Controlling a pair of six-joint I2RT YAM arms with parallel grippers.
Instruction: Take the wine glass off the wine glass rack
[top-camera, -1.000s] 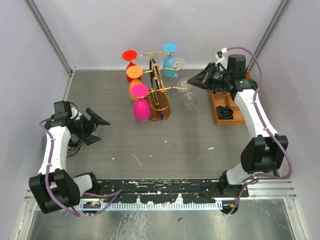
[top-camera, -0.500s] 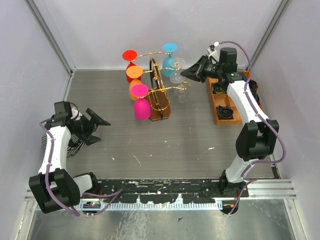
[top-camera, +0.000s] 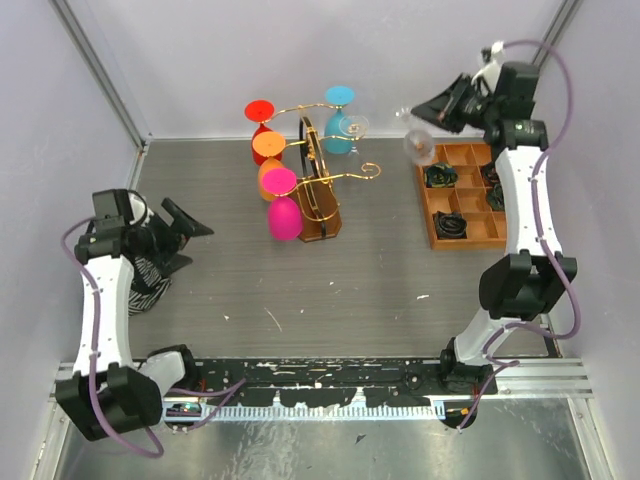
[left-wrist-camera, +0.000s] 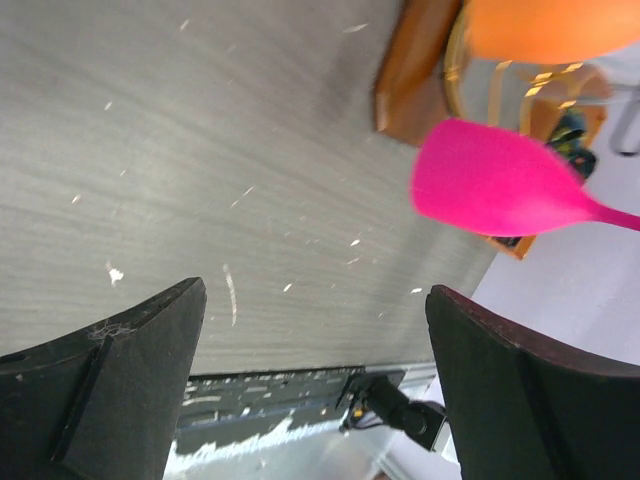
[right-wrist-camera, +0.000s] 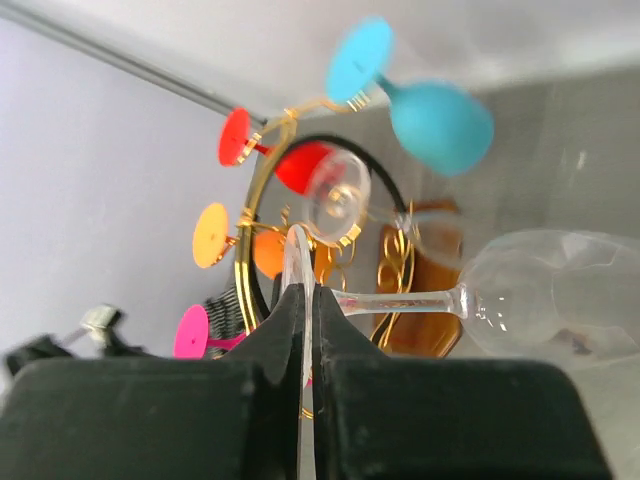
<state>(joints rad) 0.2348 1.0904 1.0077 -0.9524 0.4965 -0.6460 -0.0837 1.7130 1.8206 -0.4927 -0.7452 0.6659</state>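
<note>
Gripping the wine glass (right-wrist-camera: 540, 290) by its foot, the right fingers (right-wrist-camera: 275, 335) are closed on the thin clear disc, which stands edge-on between them. The stem runs out sideways and the bowl lies beyond it, unsupported.

Location: in the overhead view the glass shows between the wine glass rack (top-camera: 320, 190) and the compartment tray (top-camera: 432, 215), close to the tray's rear left corner. It is apart from the rack's gold wire, and the scroll arm on that side carries nothing. Removal is judged effectively done.

Reason for hold: the rack carries its glasses by the foot, bowl hanging, so the foot is probably the part that has to slide free of the wire. A pinch there would also keep the fingers away from the neighbouring clear glass (top-camera: 352, 127) and the blue glass (top-camera: 340, 130).

The left fingers (top-camera: 190, 225) stand wide open and empty at the left side of the worktop (top-camera: 380, 270). They are well apart from the rack, presumably parked to leave room.

Risk noted: the disc is smooth and the bowl's weight sits off to one side, so the glass may pivot in the grip. The pink glass (top-camera: 283, 215) and the orange glass (top-camera: 270, 175) hang undisturbed on the far side.
</note>
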